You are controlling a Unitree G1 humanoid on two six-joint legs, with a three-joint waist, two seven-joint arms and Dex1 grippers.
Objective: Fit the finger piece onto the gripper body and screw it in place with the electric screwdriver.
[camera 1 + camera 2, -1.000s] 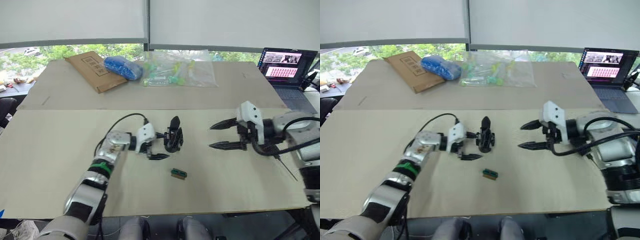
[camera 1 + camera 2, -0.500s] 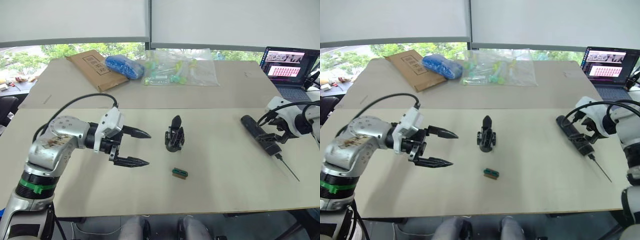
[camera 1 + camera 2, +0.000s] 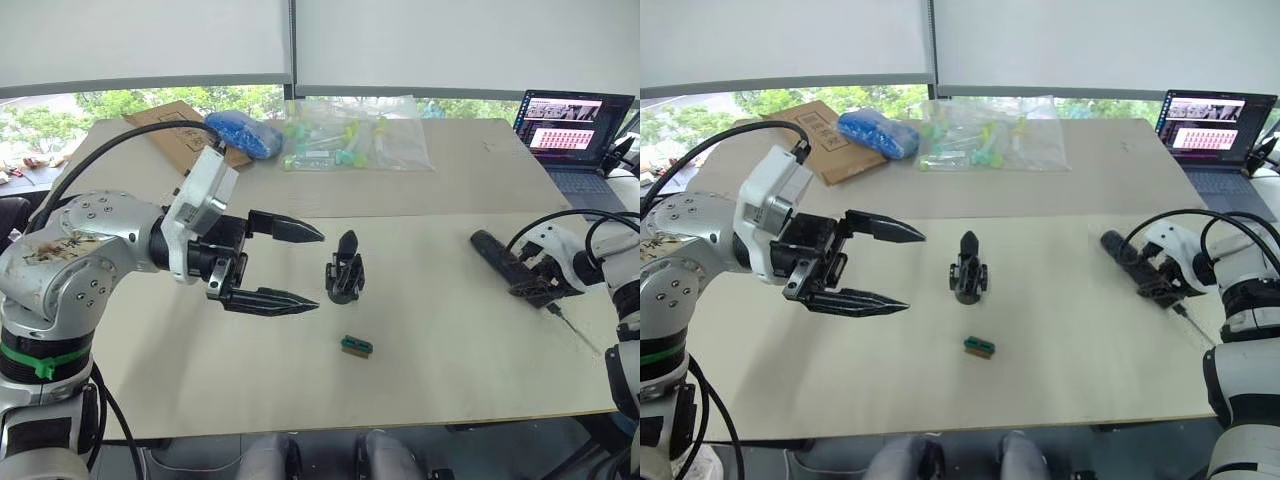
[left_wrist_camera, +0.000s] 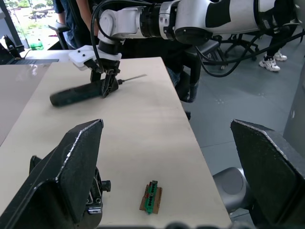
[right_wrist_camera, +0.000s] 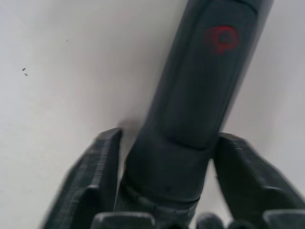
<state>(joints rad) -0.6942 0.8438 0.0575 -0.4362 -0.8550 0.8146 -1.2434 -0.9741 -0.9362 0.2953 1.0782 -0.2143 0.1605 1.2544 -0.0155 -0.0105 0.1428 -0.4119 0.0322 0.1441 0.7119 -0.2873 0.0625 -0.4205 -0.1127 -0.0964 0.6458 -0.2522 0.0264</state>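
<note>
Clearly, on the left of the head view, the left gripper [image 3: 285, 265] hangs raised above the beige tabletop [image 3: 150, 330] with its two black fingers spread wide and nothing between them, aimed toward the small black chunky gripper body [image 3: 345, 277] near mid-frame, probably so it can steady that part. The body stands upright on its round base, pointed finger up, apart from both arms. Just below and right of it lies a small green-topped block [image 3: 357, 346], flat on the tabletop. A separate finger piece cannot be made out. At the right edge, the right gripper [image 3: 545, 283] straddles the long black cylindrical electric screwdriver [image 3: 505, 262], which lies on the tabletop, thin metal bit toward the lower right; the wrist view shows a finger on each side of the barrel, but a firm clamp cannot be confirmed.
</note>
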